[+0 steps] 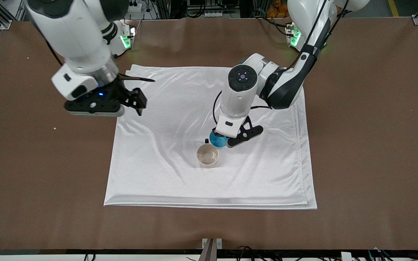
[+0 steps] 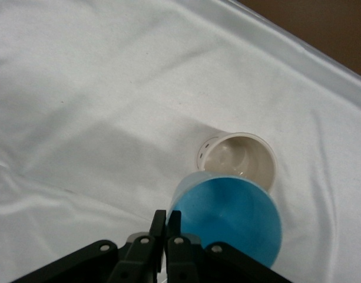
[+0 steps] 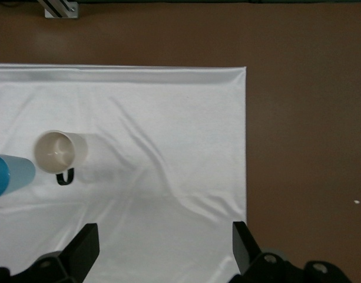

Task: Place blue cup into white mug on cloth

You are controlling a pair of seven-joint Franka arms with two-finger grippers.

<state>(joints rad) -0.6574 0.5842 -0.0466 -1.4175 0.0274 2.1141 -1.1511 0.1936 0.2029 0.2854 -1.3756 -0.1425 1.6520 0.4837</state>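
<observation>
The small light-blue tapered cup (image 1: 217, 140) is being held pinched by the left gripper (image 1: 227, 139) just above the off-white ceramic mug (image 1: 207, 155) on the shiny white satin cloth (image 1: 158, 174), and centring over the mug's mouth is being called for next, while the right gripper (image 1: 138, 101) is being drawn away, spread wide, over that cloth's edge.

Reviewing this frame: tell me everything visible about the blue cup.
The blue cup is a small, smooth, light-blue tapered cup with no handle, blue inside and out, and looks empty. The left gripper holds it by the rim, fingers shut on the wall, lifted off the cloth and tilted. It hangs beside and partly over the white mug, not yet inside; whether the two touch cannot be told.
</observation>
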